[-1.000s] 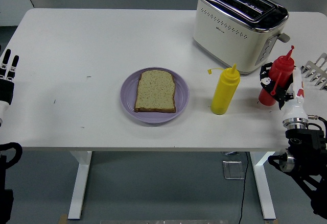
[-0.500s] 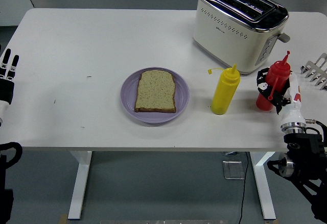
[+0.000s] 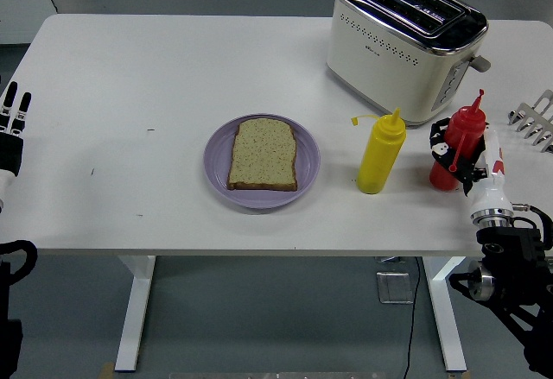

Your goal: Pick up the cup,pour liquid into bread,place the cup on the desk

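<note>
A: What does the room look like?

B: A white worktop (image 3: 173, 68) stands on a grey floor. A cream toaster (image 3: 404, 44) sits at the back, on the right.

A: What is near the toaster?

B: A yellow bottle (image 3: 380, 152) stands just in front of it. Further left of the toaster, a purple plate (image 3: 307, 167) holds a slice of bread (image 3: 263, 154). A metal rack (image 3: 534, 120) peeks in to the toaster's right.

A: And the red bottle (image 3: 458, 142)?

B: It stands in front of the toaster's right end. The right robot hand (image 3: 456, 153) is wrapped around it. The left robot hand (image 3: 12, 129) rests far left of the toaster, fingers straight, holding nothing.
</note>
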Motion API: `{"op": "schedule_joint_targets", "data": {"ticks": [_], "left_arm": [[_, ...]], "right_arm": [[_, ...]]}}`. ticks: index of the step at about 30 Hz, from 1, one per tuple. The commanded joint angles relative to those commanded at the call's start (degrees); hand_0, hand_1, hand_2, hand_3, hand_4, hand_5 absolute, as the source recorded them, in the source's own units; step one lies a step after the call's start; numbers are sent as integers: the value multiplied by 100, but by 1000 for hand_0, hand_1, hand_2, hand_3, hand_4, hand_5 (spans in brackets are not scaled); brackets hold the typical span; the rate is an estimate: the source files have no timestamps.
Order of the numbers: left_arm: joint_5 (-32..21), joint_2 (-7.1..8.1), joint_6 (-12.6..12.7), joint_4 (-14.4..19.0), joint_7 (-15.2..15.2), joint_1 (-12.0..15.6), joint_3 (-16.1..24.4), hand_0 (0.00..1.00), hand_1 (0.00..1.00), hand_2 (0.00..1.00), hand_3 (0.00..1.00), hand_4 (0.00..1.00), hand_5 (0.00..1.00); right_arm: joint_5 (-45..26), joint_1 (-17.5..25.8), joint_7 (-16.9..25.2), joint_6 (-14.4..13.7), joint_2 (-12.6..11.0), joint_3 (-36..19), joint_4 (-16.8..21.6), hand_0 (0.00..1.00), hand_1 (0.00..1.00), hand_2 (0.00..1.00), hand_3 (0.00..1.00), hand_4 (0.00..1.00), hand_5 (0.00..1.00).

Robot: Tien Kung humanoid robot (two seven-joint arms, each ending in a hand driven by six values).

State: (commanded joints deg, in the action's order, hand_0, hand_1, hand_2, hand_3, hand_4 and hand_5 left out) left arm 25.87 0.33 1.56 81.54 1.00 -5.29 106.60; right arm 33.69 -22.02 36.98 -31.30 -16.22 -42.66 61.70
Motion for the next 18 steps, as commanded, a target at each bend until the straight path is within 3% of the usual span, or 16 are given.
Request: {"op": "schedule_joint_targets", "data": {"ticks": [18], "left_arm": [[-1, 2, 1, 0, -4, 3, -16, 782, 733, 735, 693, 514, 983]], "right_arm": [[-56, 18, 0, 23, 16, -39, -133, 272, 269, 340, 380, 423, 84]]}}
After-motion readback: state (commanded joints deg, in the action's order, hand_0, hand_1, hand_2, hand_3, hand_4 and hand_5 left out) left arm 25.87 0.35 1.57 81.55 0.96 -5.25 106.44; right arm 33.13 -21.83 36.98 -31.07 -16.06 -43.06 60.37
